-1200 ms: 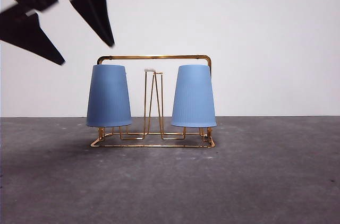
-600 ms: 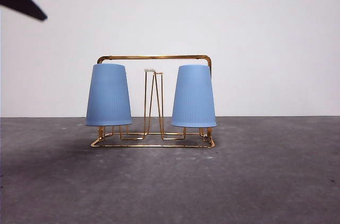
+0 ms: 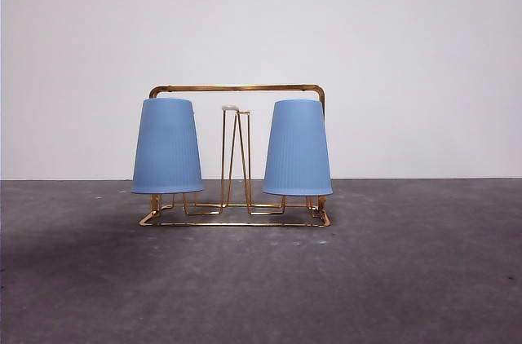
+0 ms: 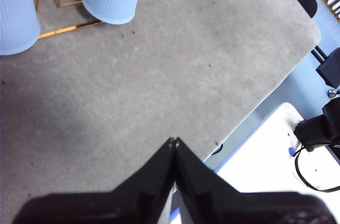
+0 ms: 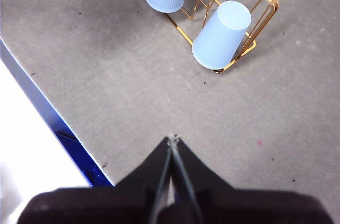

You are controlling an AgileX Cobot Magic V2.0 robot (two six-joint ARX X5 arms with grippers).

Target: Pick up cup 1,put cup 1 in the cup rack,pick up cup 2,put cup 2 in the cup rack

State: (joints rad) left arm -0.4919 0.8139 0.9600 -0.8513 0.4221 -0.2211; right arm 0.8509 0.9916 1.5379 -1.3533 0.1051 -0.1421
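Black left pincer (image 4: 173, 140) & right pincer (image 5: 173, 138) pinched tight, empty, above table (image 3: 408, 279).

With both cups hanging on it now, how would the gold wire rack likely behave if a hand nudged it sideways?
The gold wire rack is thin wire with an open base, so it probably weighs little and would slide on the grey table rather than resist. The two inverted blue cups sit high on its prongs, so a push near the top might tip it. The cups rest loosely and could wobble.
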